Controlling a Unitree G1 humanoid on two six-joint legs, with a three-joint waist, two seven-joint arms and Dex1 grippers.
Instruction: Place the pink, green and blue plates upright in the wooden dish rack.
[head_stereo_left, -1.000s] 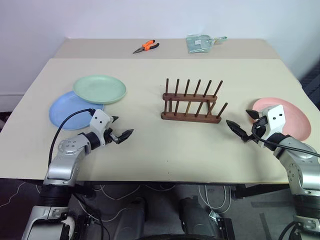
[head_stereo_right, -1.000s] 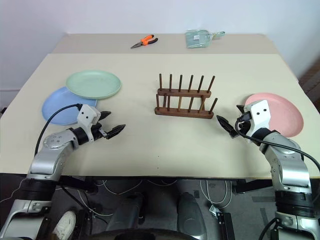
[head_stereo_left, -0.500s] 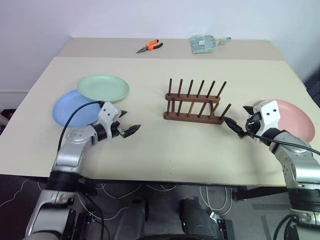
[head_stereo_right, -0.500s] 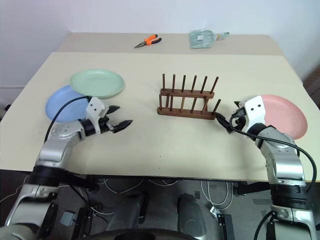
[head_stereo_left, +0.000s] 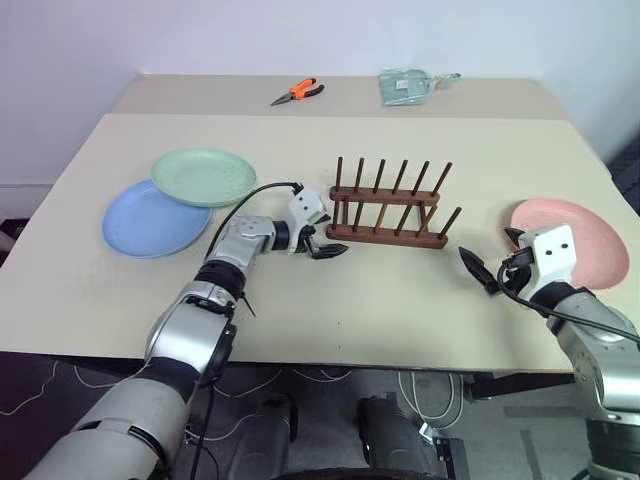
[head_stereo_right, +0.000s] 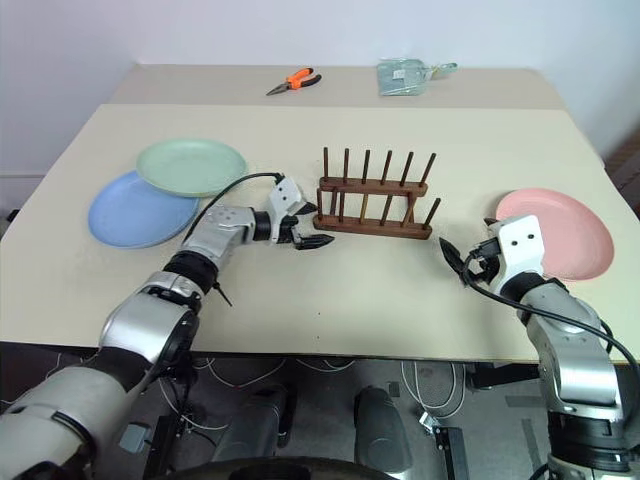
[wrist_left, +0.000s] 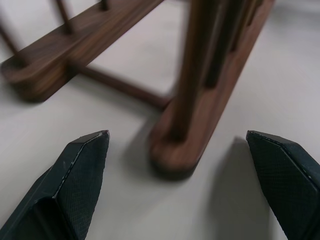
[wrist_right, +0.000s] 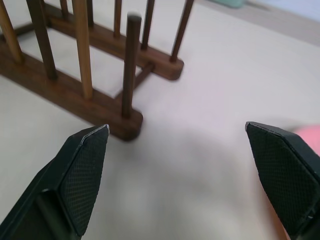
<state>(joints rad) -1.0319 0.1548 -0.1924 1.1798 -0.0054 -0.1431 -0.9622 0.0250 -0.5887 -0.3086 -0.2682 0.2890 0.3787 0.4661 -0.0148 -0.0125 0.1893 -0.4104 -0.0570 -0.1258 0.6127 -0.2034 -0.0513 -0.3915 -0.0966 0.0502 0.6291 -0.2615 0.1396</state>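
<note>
We see nothing racked yet: the wooden dish rack (head_stereo_left: 388, 207) stands bare mid-frame, green plate (head_stereo_left: 203, 177) overlapping blue plate (head_stereo_left: 150, 217) at left, pink plate (head_stereo_left: 580, 238) at right. Left gripper (head_stereo_left: 325, 240) and right gripper (head_stereo_left: 492, 259) both gape, holding nothing.

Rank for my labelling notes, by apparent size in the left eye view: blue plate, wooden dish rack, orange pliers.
1. Blue plate and wooden dish rack: similar spread, too close to rank.
2. Orange pliers: smallest, though farthest from the camera.
</note>
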